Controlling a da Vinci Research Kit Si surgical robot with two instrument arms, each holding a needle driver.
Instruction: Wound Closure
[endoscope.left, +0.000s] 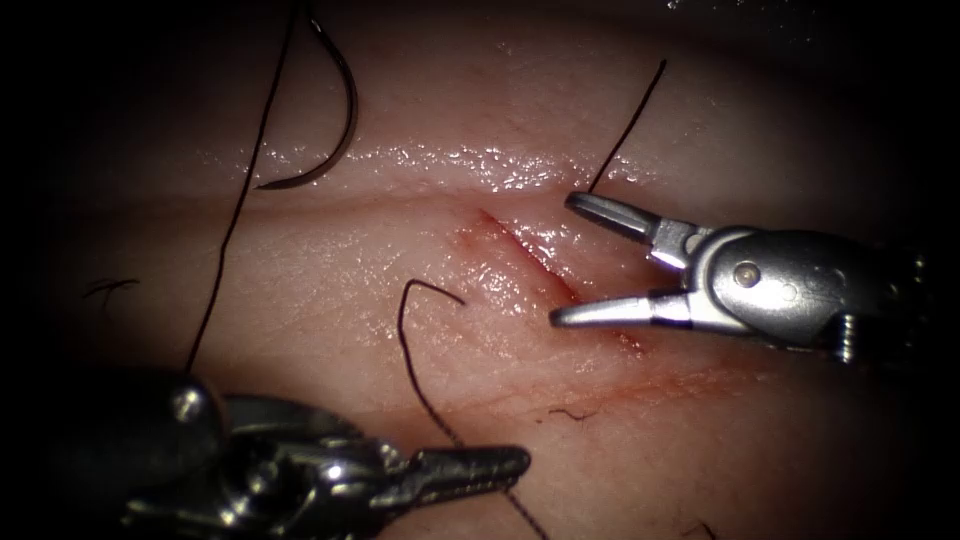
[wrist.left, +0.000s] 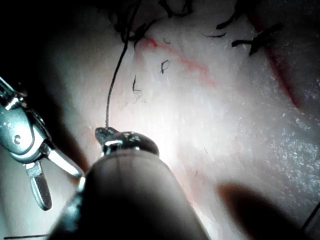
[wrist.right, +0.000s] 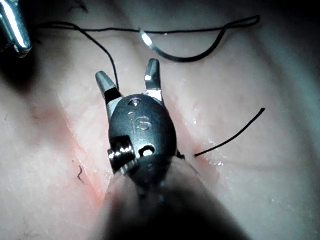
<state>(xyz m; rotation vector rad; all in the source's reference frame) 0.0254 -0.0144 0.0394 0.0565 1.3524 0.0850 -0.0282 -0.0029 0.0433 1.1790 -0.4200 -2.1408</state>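
Lying nearest in the endoscope view, at the bottom left: the left pincer (endoscope.left: 505, 465), jaws pressed together and gripping the thread (endoscope.left: 425, 385), which is crossing the jaws near their tip and arching up over the tissue (endoscope.left: 330, 300) to where it enters the tissue left of the cut (endoscope.left: 530, 265). Showing in the left wrist view as a closed tip (wrist.left: 102, 133) with the thread (wrist.left: 114, 85) rising from it.

Hovering further back, coming in from the right: the right pincer (endoscope.left: 565, 258), jaws spread wide and holding nothing, one jaw above the cut and the other lying over its lower end, where red fluid (endoscope.left: 560, 290) is staining the tissue. Appearing splayed and empty in the right wrist view too (wrist.right: 127, 77).

Sticking up just behind the upper jaw: a short cut end of thread (endoscope.left: 628, 125), right of the cut.

Lying farthest back, at the upper left and well left of the cut: the curved needle (endoscope.left: 335, 135), resting free on the tissue, held by neither pincer, not stuck into the tissue, with a long strand (endoscope.left: 240, 200) running beside it down toward the left tool. Lying beyond the open jaws in the right wrist view as well (wrist.right: 182, 57).
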